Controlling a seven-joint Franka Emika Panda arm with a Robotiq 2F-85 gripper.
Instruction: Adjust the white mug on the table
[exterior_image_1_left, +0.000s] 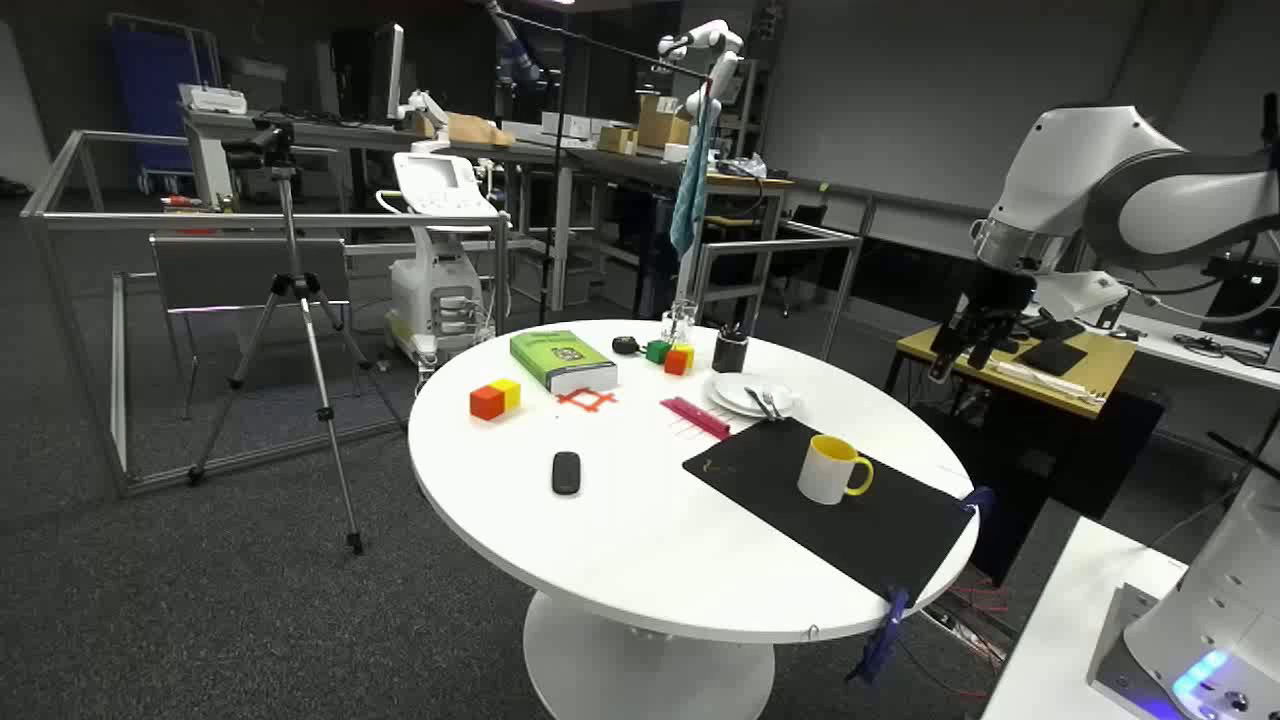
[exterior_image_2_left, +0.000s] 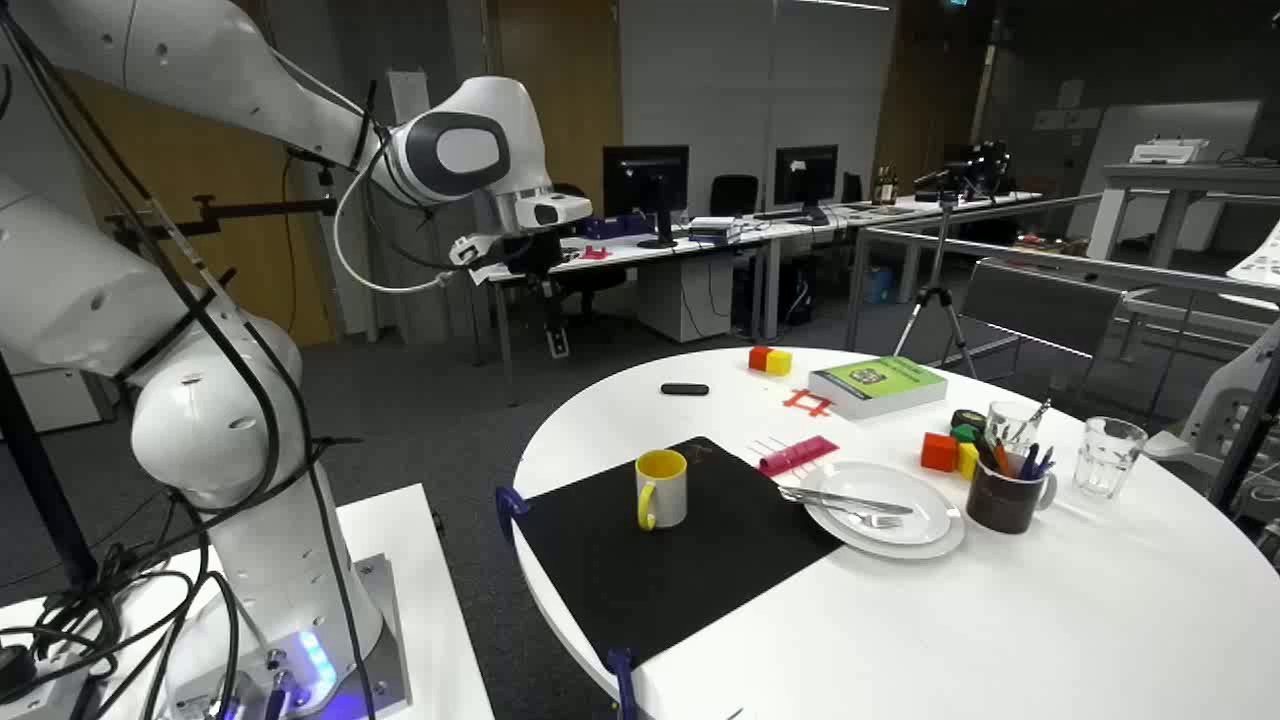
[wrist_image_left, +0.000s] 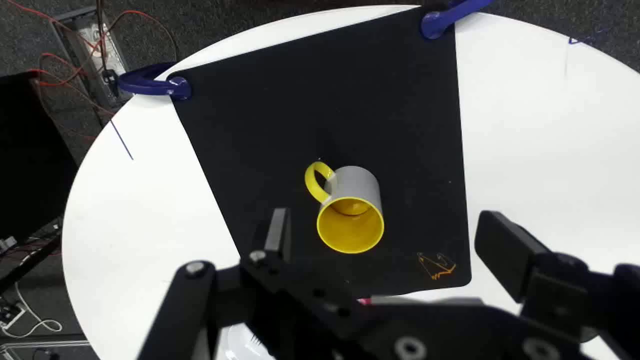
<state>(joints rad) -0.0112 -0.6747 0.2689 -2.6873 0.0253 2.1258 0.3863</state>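
Note:
The white mug (exterior_image_1_left: 824, 478) has a yellow inside and a yellow handle. It stands upright on a black mat (exterior_image_1_left: 890, 535) that lies on the round white table (exterior_image_1_left: 620, 550). The mug also shows on the mat in an exterior view (exterior_image_2_left: 670, 502), its handle turned towards the robot base side. My gripper (exterior_image_1_left: 962, 345) is open and empty, raised well above the tabletop and apart from the mug; it also shows in an exterior view (exterior_image_2_left: 550, 320). In the wrist view the mug (wrist_image_left: 356, 184) appears between the wide-apart fingers (wrist_image_left: 389, 237), its handle pointing up and left.
Blue clamps (exterior_image_2_left: 622, 682) fix the mat at the table edge. White plates (exterior_image_2_left: 928, 515) with cutlery, a dark pen cup (exterior_image_2_left: 1008, 500) and glasses (exterior_image_2_left: 1108, 462) stand beyond it. A pink piece (exterior_image_1_left: 697, 417), green book (exterior_image_1_left: 562, 360), coloured blocks (exterior_image_1_left: 487, 403) and black handset (exterior_image_1_left: 566, 473) also lie there.

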